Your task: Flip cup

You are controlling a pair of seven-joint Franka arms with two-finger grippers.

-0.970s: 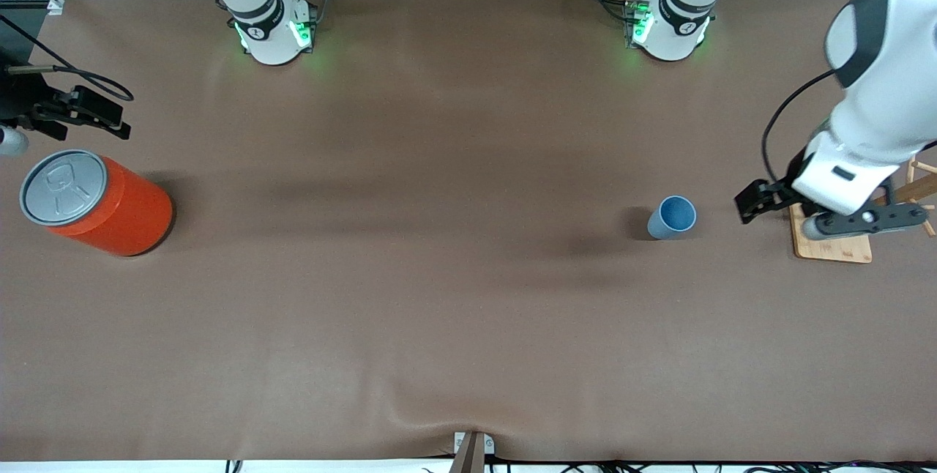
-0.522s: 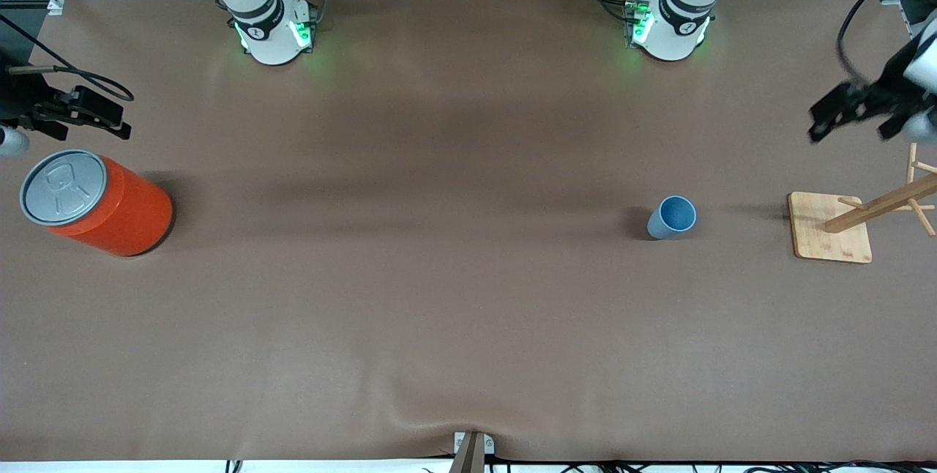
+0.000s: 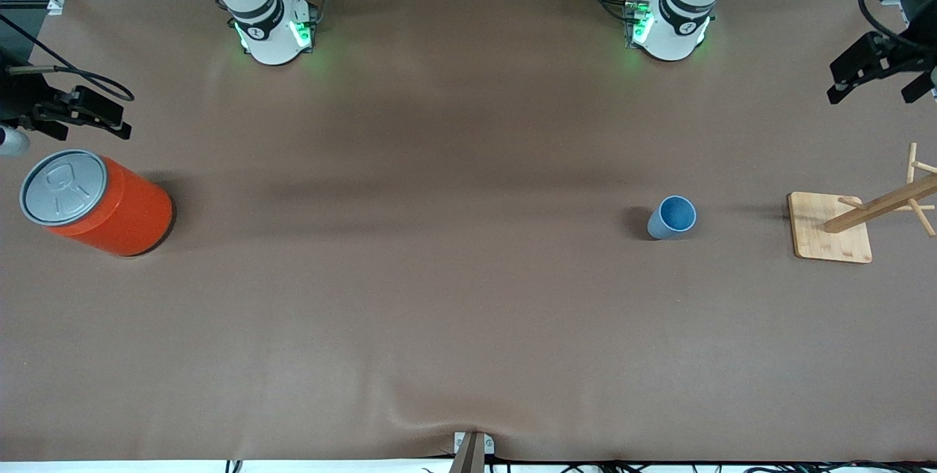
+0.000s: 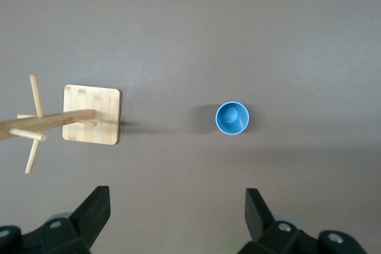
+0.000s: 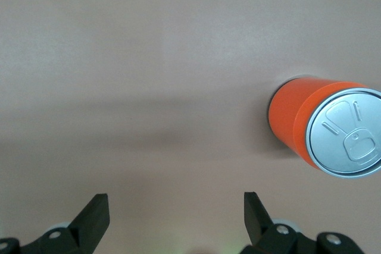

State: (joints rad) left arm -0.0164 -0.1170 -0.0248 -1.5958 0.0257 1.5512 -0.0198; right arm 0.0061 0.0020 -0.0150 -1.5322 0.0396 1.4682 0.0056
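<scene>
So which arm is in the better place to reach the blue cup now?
Probably the left. The cup stands toward the left arm's end of the table, and the open left gripper is up at that end. The open right gripper waits by the orange can at the right arm's end.

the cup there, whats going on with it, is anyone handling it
Nobody is handling it right now. The cup stands upright on the brown table, mouth up, beside the wooden peg rack. The left gripper hangs open, empty, over the table edge at its own end. The right gripper waits open above the table by the orange can at its end.
</scene>
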